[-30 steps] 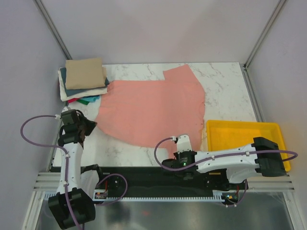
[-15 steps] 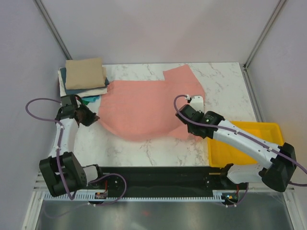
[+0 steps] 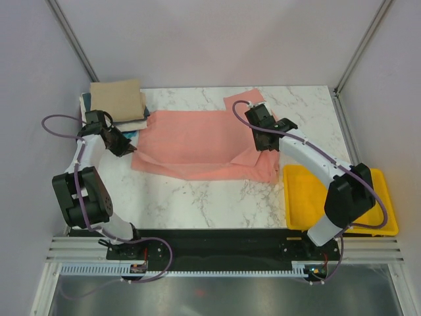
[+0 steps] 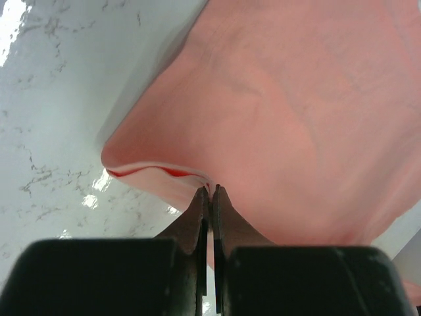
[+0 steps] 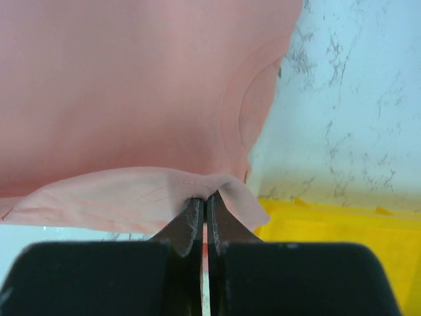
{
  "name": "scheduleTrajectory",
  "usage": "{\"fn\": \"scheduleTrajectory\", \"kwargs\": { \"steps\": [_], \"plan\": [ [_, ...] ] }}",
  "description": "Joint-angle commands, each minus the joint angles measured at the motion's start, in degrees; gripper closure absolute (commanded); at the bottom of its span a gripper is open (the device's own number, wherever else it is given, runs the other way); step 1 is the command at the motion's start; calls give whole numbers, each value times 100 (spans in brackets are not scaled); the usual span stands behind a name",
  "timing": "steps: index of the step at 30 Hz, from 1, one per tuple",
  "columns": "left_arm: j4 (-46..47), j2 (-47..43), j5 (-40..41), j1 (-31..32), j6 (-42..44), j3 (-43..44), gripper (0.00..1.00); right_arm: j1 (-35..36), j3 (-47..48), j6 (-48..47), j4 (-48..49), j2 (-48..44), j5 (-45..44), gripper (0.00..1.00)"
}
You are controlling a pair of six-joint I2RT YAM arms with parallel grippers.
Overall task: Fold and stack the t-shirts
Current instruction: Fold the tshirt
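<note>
The large salmon-pink t-shirt (image 3: 197,141) lies on the marble table, its near part folded back over itself. My left gripper (image 3: 125,146) is shut on the shirt's left edge (image 4: 197,178), next to the stack. My right gripper (image 3: 263,135) is shut on the shirt's near shoulder at the right side, near the collar (image 5: 253,108). A stack of folded t-shirts (image 3: 117,100), tan on top with white, teal and red below, sits at the back left corner.
A yellow plastic tray (image 3: 329,197) stands at the right front, its edge showing in the right wrist view (image 5: 342,224). Grey walls enclose the table on three sides. Bare marble (image 3: 197,204) lies in front of the shirt.
Both arms have swung from the near edge toward the back, carrying the shirt's near side with them. The shirt has gone from spread flat to folded over into a narrower band.
</note>
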State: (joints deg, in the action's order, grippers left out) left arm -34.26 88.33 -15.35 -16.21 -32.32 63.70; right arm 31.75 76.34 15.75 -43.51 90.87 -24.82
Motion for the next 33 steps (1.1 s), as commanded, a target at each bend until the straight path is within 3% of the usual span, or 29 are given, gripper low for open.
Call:
{"fn": "scheduleTrajectory", "kwargs": {
  "steps": [1, 12, 15, 16, 18, 20, 22, 24, 27, 33],
  "plan": [
    [-194, 403, -3, 82, 270, 643, 98, -230, 478, -581, 246, 325, 205, 100],
    [-581, 1502, 147, 135, 243, 1600, 98, -758, 1594, -906, 624, 1951, 276, 100],
    [-661, 1564, 103, 144, 252, 1820, 90, -854, 2182, -1056, 572, 2469, 22, 100],
    [-661, 1547, 85, 153, 261, 1847, 87, -881, 2340, -1135, 476, 2575, -83, 95],
    [-670, 1433, -11, 197, 313, 1883, 74, -960, 2763, -1197, 370, 2839, -356, 51],
    [-687, 1205, -38, 241, 375, 1830, 61, -1004, 2965, -1153, 212, 2884, -611, 19],
    [-670, 1003, 58, 250, 384, 1620, 45, -1030, 2888, -1057, 167, 2744, -858, 12],
    [-635, 609, 313, 250, 358, 1287, 30, -1048, 2511, -776, 184, 2332, -718, 10],
    [-329, -67, 402, 250, 182, 594, 22, -1057, 1642, -275, 289, 1515, -297, 10],
    [384, -1133, 647, 241, -512, -987, 29, -1048, -433, 288, 448, 2, 1004, 21]
  ]
}}
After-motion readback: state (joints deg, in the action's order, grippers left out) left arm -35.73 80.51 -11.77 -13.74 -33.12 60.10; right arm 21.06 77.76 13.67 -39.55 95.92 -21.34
